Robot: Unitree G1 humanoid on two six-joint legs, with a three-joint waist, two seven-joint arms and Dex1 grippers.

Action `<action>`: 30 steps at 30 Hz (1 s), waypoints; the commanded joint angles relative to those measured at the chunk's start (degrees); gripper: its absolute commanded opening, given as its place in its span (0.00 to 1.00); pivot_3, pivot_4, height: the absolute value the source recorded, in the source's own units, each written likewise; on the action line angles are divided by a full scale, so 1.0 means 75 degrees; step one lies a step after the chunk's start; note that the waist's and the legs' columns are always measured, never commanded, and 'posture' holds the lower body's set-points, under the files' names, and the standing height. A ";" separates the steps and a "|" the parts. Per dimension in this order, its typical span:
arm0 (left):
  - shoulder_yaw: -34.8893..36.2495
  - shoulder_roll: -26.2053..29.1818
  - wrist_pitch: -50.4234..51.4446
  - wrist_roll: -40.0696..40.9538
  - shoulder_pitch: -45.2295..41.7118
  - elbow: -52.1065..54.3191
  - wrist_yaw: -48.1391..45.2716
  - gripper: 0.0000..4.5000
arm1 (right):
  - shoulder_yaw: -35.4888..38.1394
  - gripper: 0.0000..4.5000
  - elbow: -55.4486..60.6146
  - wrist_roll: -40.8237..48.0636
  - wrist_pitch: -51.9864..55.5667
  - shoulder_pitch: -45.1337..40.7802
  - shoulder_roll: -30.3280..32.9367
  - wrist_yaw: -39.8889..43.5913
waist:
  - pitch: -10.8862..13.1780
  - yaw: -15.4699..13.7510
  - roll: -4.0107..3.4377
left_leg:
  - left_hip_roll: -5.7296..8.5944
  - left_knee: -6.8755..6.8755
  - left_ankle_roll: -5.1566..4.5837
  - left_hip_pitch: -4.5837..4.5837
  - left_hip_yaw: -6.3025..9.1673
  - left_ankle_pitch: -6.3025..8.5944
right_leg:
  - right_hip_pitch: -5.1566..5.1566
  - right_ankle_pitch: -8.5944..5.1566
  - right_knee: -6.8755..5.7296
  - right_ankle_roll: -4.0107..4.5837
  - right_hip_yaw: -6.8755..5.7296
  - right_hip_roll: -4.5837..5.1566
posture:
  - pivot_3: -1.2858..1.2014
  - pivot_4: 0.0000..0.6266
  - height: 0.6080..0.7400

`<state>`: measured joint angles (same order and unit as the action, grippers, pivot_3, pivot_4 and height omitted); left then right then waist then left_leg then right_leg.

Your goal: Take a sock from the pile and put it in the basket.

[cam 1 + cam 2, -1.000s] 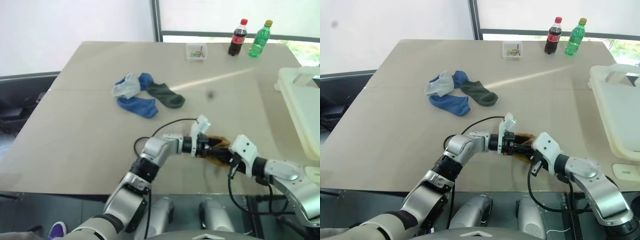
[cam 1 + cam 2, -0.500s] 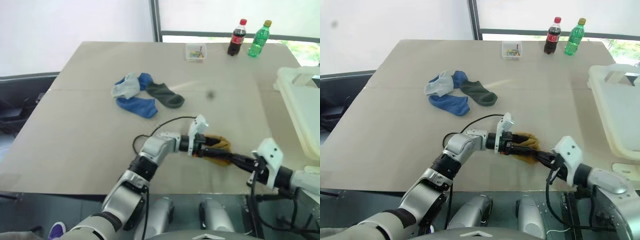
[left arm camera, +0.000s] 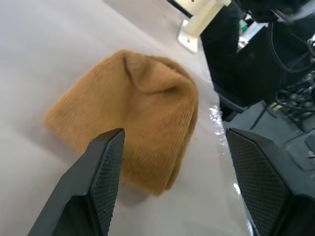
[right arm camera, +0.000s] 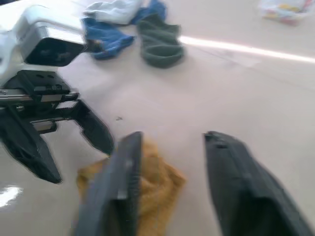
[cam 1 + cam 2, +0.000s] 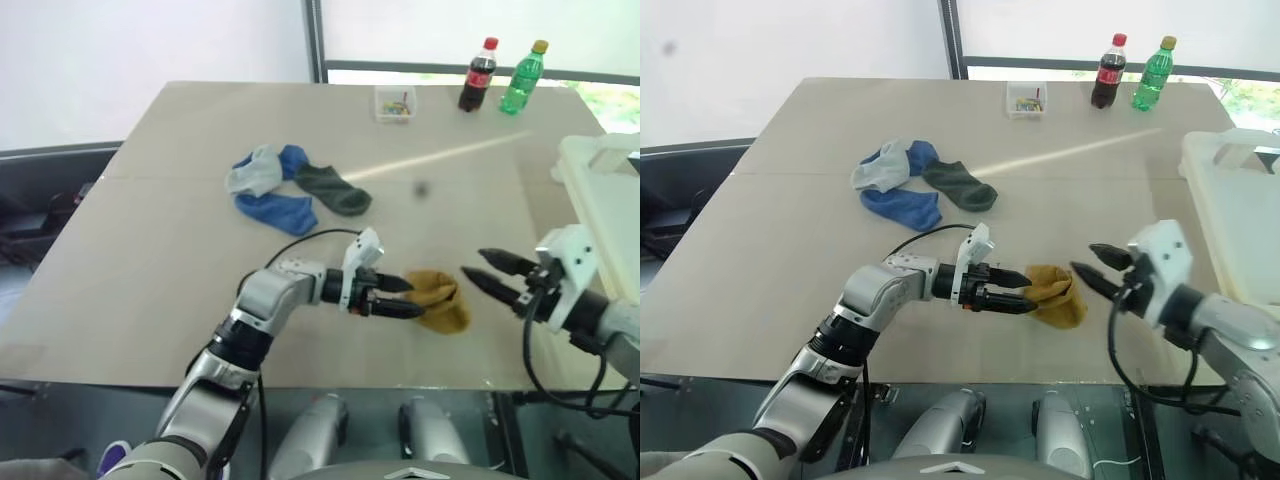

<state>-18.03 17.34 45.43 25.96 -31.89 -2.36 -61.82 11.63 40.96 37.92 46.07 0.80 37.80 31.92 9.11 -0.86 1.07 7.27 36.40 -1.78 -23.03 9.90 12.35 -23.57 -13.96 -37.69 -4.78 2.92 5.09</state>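
Both end effectors have drawn apart since the earlier frame, when they met over the crumpled mustard-yellow sock (image 5: 435, 300); that sock now lies free on the beige desk (image 5: 150, 270), near its front edge. To one side of the sock, the left end effector (image 5: 408, 298) points at it with its two black fingers well spread, gripping nothing, the tips just beside the fabric. On the sock's other side, the right end effector (image 5: 487, 270) has lifted back and stands apart from it, its fingers also spread and empty.

One mustard sock lies between the two end effectors, with nothing between it and either set of fingertips. A black cable (image 5: 320, 237) loops over the desk just beyond the left wrist.

Farther back from the mustard sock sits the loose pile of ankle socks (image 5: 290, 190): one light grey (image 5: 252, 172), two blue pieces (image 5: 275, 211) and one dark green (image 5: 335, 190), touching one another.

Off to the right of the mustard sock, at the desk's right edge, stands the one large cream-white plastic basket (image 5: 590, 200), well apart from it.

At the far edge of the desk are one small clear plastic box (image 5: 394, 103) with coloured bits inside, one dark cola bottle with a red cap (image 5: 476, 76) and, just beside it, one green bottle with a yellow cap (image 5: 523, 77).
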 commanded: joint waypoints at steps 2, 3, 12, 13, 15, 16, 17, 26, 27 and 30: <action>0.0300 0.0524 -0.0357 -0.0025 0.0234 0.1007 0.0075 0.77 | -0.1207 0.94 -0.0595 -0.0852 0.0328 -0.0584 -0.0282 -0.0823 | 0.0001 0.0019 0.0001 | 0.0001 0.0000 0.0000 0.0000 -0.0003 0.0000 | -0.0001 0.0000 0.0002 0.0000 0.0004 0.0001 | 0.52 0.24 0.99; 0.0307 0.0665 -0.0507 -0.0113 0.0315 0.1135 0.0110 0.77 | -0.1324 0.98 -0.0644 -0.0927 0.0547 -0.0591 -0.0270 -0.0951 | 0.0001 0.0015 -0.0001 | 0.0001 -0.0001 0.0001 0.0001 -0.0004 0.0000 | -0.0002 0.0000 0.0002 0.0000 0.0006 0.0000 | 0.52 0.24 0.99; 0.0491 0.1151 -0.2359 -0.0804 0.1092 0.1645 0.0485 0.77 | -0.1540 0.98 -0.0797 -0.1028 0.2034 -0.0437 -0.0281 -0.1482 | 0.0002 -0.0007 -0.0008 | 0.0006 -0.0012 0.0000 0.0000 -0.0002 0.0001 | -0.0005 0.0001 0.0008 0.0002 0.0005 0.0008 | 0.52 0.24 0.99; 0.0546 0.1156 -0.2452 -0.0807 0.1152 0.1674 0.0540 0.77 | -0.1569 0.98 -0.0868 -0.1030 0.2111 -0.0449 -0.0351 -0.1514 | 0.0002 -0.0006 -0.0007 | 0.0005 -0.0012 -0.0001 0.0002 -0.0001 0.0001 | -0.0004 0.0001 0.0007 0.0002 0.0004 0.0007 | 0.52 0.24 0.99; 0.0630 0.1200 -0.2571 -0.0795 0.1246 0.1715 0.0592 0.77 | -0.1643 0.98 -0.0947 -0.1011 0.2251 -0.0448 -0.0410 -0.1506 | 0.0002 -0.0002 -0.0007 | 0.0004 -0.0012 -0.0001 0.0003 0.0001 0.0001 | -0.0002 0.0001 0.0007 0.0002 0.0001 0.0005 | 0.52 0.24 0.99; 0.0711 0.1236 -0.2570 -0.0740 0.1290 0.1762 0.0613 0.77 | -0.1716 0.98 -0.0981 -0.0972 0.2345 -0.0407 -0.0416 -0.1451 | 0.0001 0.0002 -0.0006 | 0.0004 -0.0012 -0.0001 0.0004 0.0001 0.0001 | -0.0002 0.0001 0.0007 0.0001 0.0001 0.0005 | 0.52 0.24 0.99; 0.0765 0.1262 -0.2560 -0.0698 0.1321 0.1798 0.0621 0.77 | -0.1768 0.98 -0.0999 -0.0948 0.2410 -0.0379 -0.0418 -0.1411 | 0.0001 0.0006 -0.0006 | 0.0004 -0.0012 -0.0001 0.0005 0.0001 0.0001 | -0.0001 0.0001 0.0007 0.0001 0.0001 0.0005 | 0.52 0.24 0.99; 0.0799 0.1411 -0.2613 -0.0680 0.1404 0.1957 0.0611 0.77 | -0.3105 0.47 -0.2008 -0.1544 0.1597 -0.0187 0.0294 -0.0275 | -0.0048 0.0001 0.0034 | 0.0003 -0.0012 -0.0004 0.0022 0.0002 0.0003 | 0.0011 0.0000 0.0010 0.0000 -0.0008 -0.0009 | 0.52 0.24 0.99; 0.0788 0.1391 -0.2609 -0.0658 0.1425 0.1998 0.0610 0.77 | -0.3069 0.47 -0.2098 -0.1560 0.1541 -0.0216 0.0270 -0.0257 | -0.0058 0.0002 0.0040 | 0.0003 -0.0012 -0.0004 0.0022 0.0006 0.0003 | 0.0014 0.0000 0.0013 0.0000 -0.0012 -0.0010 | 0.52 0.24 0.99; 0.0750 0.1300 -0.2600 -0.0616 0.1463 0.2090 0.0657 0.77 | -0.2317 0.47 -0.2230 -0.1133 0.1529 -0.0408 -0.0126 -0.0271 | -0.0069 0.0004 0.0049 | 0.0002 -0.0012 -0.0007 0.0041 0.0012 0.0006 | 0.0038 0.0000 0.0025 0.0000 -0.0019 -0.0010 | 0.52 0.24 0.99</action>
<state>-12.90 27.46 26.97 20.42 -20.84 10.55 -57.13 -4.56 28.95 28.99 54.31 -4.04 37.45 29.87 8.59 -0.83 1.44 7.27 36.31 -1.84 -22.72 10.01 12.40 -23.26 -13.96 -37.46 -4.78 2.78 5.02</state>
